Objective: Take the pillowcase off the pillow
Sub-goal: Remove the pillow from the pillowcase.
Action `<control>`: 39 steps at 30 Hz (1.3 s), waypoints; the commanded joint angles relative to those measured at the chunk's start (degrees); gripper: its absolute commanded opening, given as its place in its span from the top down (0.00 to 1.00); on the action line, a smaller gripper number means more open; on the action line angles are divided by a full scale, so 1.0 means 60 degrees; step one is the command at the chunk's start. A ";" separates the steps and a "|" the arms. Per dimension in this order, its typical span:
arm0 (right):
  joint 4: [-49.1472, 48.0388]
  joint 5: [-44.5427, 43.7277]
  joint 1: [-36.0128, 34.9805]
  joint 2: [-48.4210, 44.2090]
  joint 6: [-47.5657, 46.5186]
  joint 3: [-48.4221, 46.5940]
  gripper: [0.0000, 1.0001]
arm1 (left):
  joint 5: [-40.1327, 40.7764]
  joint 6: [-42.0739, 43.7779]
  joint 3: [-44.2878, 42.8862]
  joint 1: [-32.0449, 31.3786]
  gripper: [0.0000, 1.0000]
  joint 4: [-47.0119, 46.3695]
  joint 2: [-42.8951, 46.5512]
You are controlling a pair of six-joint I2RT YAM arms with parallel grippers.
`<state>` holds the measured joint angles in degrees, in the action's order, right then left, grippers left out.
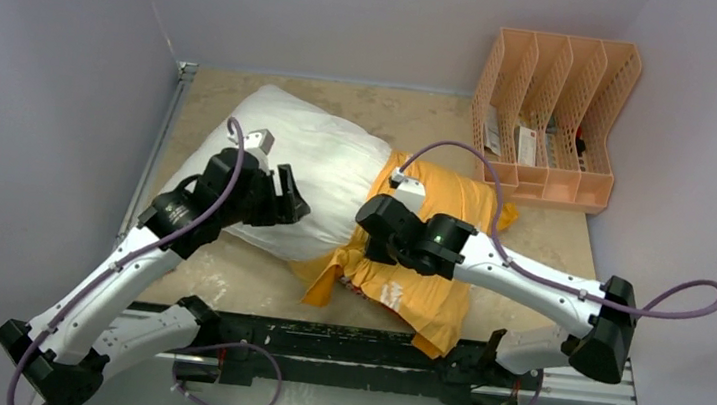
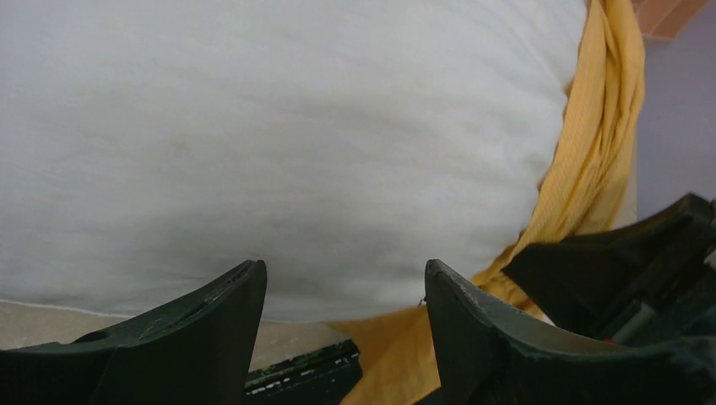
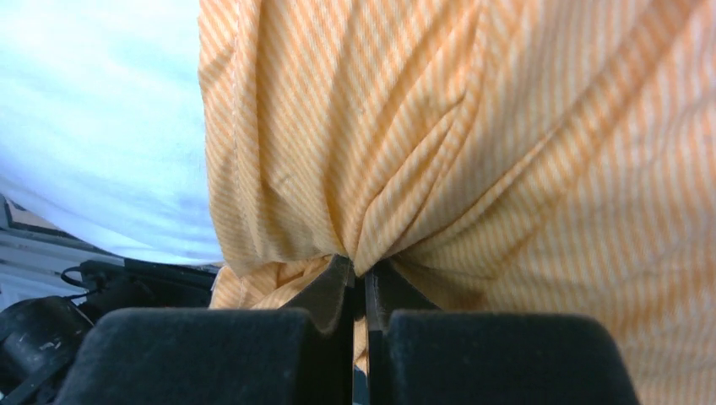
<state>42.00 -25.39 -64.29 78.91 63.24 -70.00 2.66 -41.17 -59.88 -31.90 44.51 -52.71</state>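
Pillow (image 1: 307, 172) lies mid table (image 1: 210, 96), more than half bare. Pillowcase (image 1: 438, 271) bunched on pillow's right end. Right jaws pinched tight on pillowcase fold. Left jaws wide, at pillow's near left side. Best: left holds pillow, right pulls straight away.

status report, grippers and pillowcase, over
Left gripper open at plump white pillow. Right gripper shut on orange-yellow fabric pillowcase. Pillow roughly half out, right end inside. Peach plastic organiser close behind pillowcase.

White pillow (image 1: 313, 168), orange-yellow pillowcase (image 1: 443, 272).
Up close the pillowcase shows fine pale stripes; the rack (image 1: 555, 113) is peach, the table (image 1: 394, 111) mottled beige, the walls (image 1: 49, 49) pale grey-lilac.
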 commanded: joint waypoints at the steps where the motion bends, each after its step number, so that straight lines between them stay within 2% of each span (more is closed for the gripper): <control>1: -0.1354 0.0269 0.0423 -0.0454 -0.1161 0.0366 1.00 | -0.0556 -0.0412 0.0423 -0.0937 0.30 -0.0434 0.0155; 7: -0.1457 0.0794 0.0434 -0.0223 -0.1251 0.0241 1.00 | 0.2334 -0.1891 0.0851 -0.2966 0.24 -0.1060 -0.0648; 11: -0.1970 0.1204 0.0435 -0.0352 -0.1544 0.0360 1.00 | 0.2939 -0.2547 0.1697 -0.3393 0.22 -0.3026 -0.1278; 12: -0.2139 0.1260 0.0436 -0.0436 -0.1614 0.0433 1.00 | 0.2930 -0.2555 0.1851 -0.3411 0.30 -0.3563 -0.1574; 16: -0.1941 0.1284 0.0433 -0.0743 -0.1594 0.0608 1.00 | 0.4263 -0.2780 0.1801 -0.3501 0.99 -0.3735 -0.2304; 17: -0.1872 0.1173 0.0434 -0.0789 -0.1567 0.0587 0.98 | 0.4604 -0.2858 0.1785 -0.3502 1.00 -0.3638 -0.2262; 19: -0.1712 0.1389 0.0380 -0.0886 -0.1779 0.0466 0.84 | 0.4788 -0.2767 0.1726 -0.3502 1.00 -0.3599 -0.2068; 21: -0.1653 0.1563 0.0036 -0.1004 -0.1414 0.0424 0.52 | 0.4776 -0.2685 0.1639 -0.3514 1.00 -0.3523 -0.1971; 24: -0.1361 0.0958 -0.0774 -0.1012 -0.0433 0.0169 0.29 | 0.4620 -0.2651 0.1633 -0.3504 1.00 -0.3472 -0.2010; 28: -0.0936 0.0640 -0.1013 -0.0454 0.0841 -0.0053 0.23 | 0.4465 -0.2766 0.1806 -0.3517 1.00 -0.3668 -0.1854; 32: -0.0195 -0.0443 -0.1029 0.0099 0.2763 -0.0132 0.20 | 0.4464 -0.2764 0.1781 -0.3520 1.00 -0.3623 -0.1651; 36: -0.0172 -0.1961 -0.0922 0.0342 0.3721 0.0116 0.24 | 0.4508 -0.2845 0.1814 -0.3516 1.00 -0.3505 -0.1407; 39: -0.0150 -0.1551 -0.0391 0.0615 0.3819 0.0111 0.28 | 0.4469 -0.2923 0.1896 -0.3516 1.00 -0.3511 -0.1362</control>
<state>38.59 -29.08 -69.76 82.00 79.68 -69.06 25.06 -57.04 -48.84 -53.45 26.41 -62.39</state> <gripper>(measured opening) 0.748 0.030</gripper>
